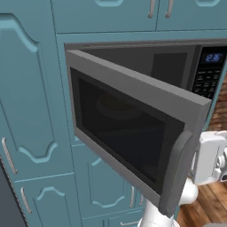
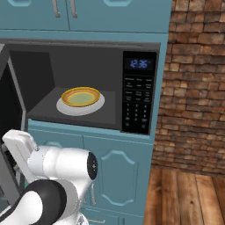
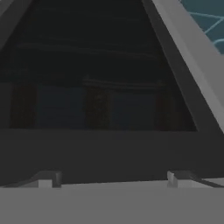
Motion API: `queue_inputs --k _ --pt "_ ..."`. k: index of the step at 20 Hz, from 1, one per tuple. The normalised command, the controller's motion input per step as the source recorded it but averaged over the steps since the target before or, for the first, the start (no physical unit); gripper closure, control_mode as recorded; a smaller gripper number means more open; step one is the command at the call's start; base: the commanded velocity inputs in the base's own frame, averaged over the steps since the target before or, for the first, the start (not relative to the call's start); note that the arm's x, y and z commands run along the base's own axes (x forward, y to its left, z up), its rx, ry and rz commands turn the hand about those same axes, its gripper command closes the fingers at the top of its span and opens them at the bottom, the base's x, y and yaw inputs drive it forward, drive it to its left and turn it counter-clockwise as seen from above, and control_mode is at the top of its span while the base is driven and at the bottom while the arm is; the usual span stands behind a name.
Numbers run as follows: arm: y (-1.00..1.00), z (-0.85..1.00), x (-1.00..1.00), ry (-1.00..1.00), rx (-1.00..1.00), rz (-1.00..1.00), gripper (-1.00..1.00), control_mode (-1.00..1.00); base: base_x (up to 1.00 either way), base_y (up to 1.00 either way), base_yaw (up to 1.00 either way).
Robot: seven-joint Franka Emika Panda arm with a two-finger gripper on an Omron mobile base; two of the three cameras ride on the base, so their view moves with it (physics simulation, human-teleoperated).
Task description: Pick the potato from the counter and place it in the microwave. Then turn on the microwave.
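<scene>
So my hand is parked right up against the microwave (image 1: 133,119) door, on its inner face near the handle (image 1: 177,173) side. In the hand view my gripper (image 3: 113,178) is looking straight into the dark glass, fingertips (image 3: 46,179) spread wide with nothing between them, so it's open and empty-handed.

Door's swung roughly halfway out, hinged on the left side of the cavity. From the right base view I can see inside: there's a yellow-rimmed bowl (image 2: 81,96) sitting on the white turntable plate (image 2: 66,107), and I honestly can't make out the potato in it.

My guess is the step in hand is pushing the door further open. The thing that matters: the door's free edge with the handle sits just beside my hand, and the cavity lies on my side of it, so the push needs to go along the door's swing away from the keypad (image 2: 137,105) side. After that, I'd need to head to the counter for the potato; the keypad, off to the right of the door opening, under the blue display (image 2: 139,64), comes last.
</scene>
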Motion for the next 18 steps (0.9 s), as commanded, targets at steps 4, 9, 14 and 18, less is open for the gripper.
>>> queue_inputs --k 4,9,14,18 --pt "0.58 -0.12 -0.29 -0.18 0.0 0.01 -1.0 -1.0 0.0 0.0 0.0" --pt "0.56 -0.13 -0.27 -0.17 0.01 0.0 -1.0 -1.0 0.0 0.0 0.0" --pt "0.54 -0.14 -0.26 -0.17 0.06 0.0 -1.0 -1.0 0.0 0.0 0.0" --pt "0.54 -0.16 -0.3 -0.17 0.09 0.0 -1.0 -1.0 0.0 0.0 0.0"
